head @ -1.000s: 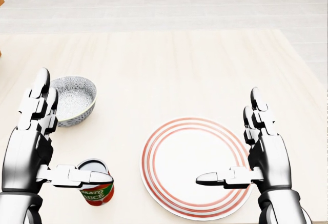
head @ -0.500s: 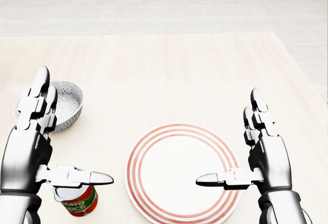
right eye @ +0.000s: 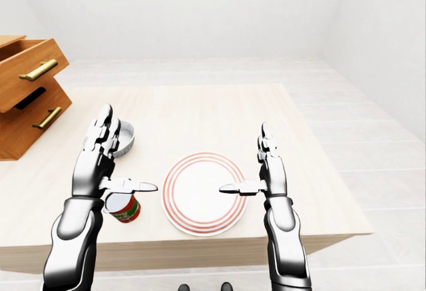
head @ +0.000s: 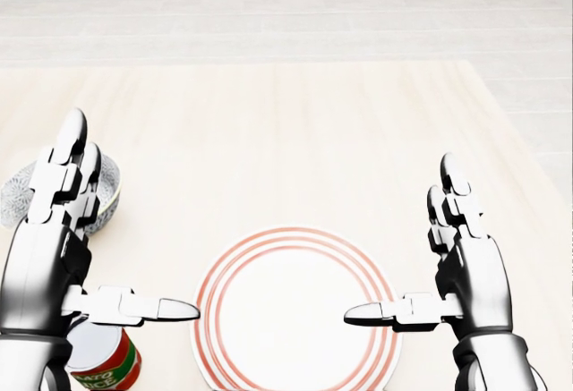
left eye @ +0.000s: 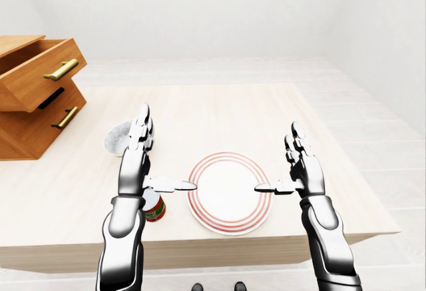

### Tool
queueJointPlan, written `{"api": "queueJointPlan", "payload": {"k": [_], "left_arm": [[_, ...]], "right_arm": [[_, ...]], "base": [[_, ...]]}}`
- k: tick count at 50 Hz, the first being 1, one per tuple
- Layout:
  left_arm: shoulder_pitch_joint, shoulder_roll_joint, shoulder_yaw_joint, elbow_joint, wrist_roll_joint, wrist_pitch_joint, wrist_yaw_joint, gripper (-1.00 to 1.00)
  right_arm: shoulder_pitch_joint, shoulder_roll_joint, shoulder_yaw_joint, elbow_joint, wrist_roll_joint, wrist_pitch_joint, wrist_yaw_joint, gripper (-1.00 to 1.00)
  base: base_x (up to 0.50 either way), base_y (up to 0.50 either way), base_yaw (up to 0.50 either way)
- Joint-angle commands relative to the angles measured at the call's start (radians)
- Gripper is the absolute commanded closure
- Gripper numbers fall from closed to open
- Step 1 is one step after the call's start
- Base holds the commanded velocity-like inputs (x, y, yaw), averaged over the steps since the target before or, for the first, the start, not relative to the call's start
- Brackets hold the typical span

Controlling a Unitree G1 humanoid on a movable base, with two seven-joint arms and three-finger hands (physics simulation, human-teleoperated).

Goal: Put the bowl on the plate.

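Shifts the whole view with the base, centring the plate [head: 295,315] between open, empty left hand [head: 63,221] and right hand [head: 466,266], leaving the bowl [left eye: 116,138] ungrasped on the table [head: 269,123], partly hidden by the left one.

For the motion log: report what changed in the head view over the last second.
The whole view shifted: bowl, plate and can slid left and down together, so the camera moved, not the things. Left hand and right hand stay open, empty, unmoved in the picture.
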State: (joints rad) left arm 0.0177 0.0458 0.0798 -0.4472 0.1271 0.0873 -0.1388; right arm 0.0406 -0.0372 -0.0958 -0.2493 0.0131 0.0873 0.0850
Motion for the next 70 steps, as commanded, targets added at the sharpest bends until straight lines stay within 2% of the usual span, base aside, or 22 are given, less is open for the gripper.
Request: {"api": "queueJointPlan", "payload": {"k": [1, 33, 53, 59, 65, 70], "left_arm": [[-0.009, 0.003, 0.002, -0.015, 0.003, 0.000, -0.004, -1.00], [-0.015, 0.004, -0.002, 0.011, 0.010, 0.000, -0.002, -1.00], [-0.023, 0.020, 0.029, 0.035, 0.015, 0.000, -0.010, -1.00], [-0.130, 0.107, 0.098, 0.108, 0.059, 0.000, -0.039, -1.00], [-0.256, 0.238, 0.160, 0.224, 0.124, 0.000, -0.112, -1.00], [-0.334, 0.299, 0.187, 0.323, 0.168, 0.000, -0.129, -1.00]], "right_arm": [[-0.006, 0.000, 0.000, -0.011, 0.001, 0.000, 0.000, -1.00], [-0.005, -0.001, 0.003, -0.005, -0.006, 0.000, 0.004, -1.00], [0.010, 0.002, 0.008, -0.004, -0.016, 0.000, 0.001, -1.00], [0.018, 0.001, 0.004, -0.004, -0.023, 0.000, -0.004, -1.00], [0.021, 0.002, 0.001, -0.010, -0.026, 0.000, -0.005, -1.00], [0.016, 0.003, 0.003, -0.012, -0.029, 0.000, -0.008, -1.00]], "base": [[0.07, -0.10, 0.00], [0.06, -0.10, 0.00], [0.06, -0.02, 0.00], [0.00, 0.00, 0.00], [0.00, 0.00, 0.00], [0.00, 0.00, 0.00]]}}
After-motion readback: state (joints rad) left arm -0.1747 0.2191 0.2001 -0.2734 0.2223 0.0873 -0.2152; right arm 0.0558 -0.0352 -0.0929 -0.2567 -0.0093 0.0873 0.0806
